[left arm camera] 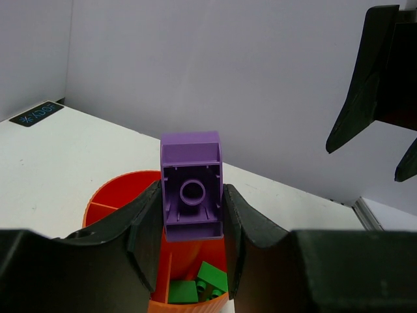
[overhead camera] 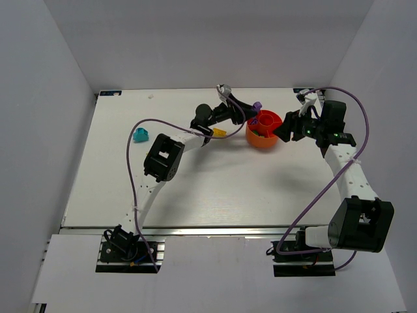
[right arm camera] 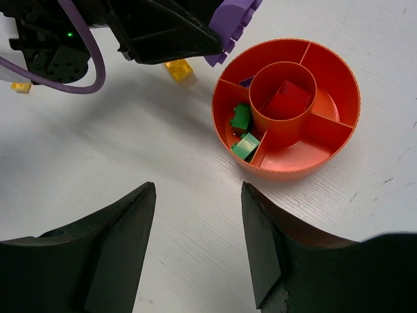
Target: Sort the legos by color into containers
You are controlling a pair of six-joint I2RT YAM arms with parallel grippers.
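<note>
the left pincer [left arm camera: 192, 218] pinches a purple lego [left arm camera: 191, 163] by its sides, just over the rim of the orange bowl [left arm camera: 111, 195], green legos [left arm camera: 208, 279] below. better to centre it over the compartment that seems to hold purple, lower close, then release. the right pincer [right arm camera: 199, 244] stands spread, empty, beside the bowl.

Table [overhead camera: 215, 195]: centre and lower frame bare, open passage. Left of frame: lone teal brick [overhead camera: 140, 135], room all round. Orange bowl [overhead camera: 264, 139], upper right of centre: lower side free; left gripper [overhead camera: 251, 109] clamping purple brick [overhead camera: 257, 105] over upper-left rim; right gripper [overhead camera: 281, 129], jaws apart, near right side; yellow brick [overhead camera: 219, 132] to its left.
</note>
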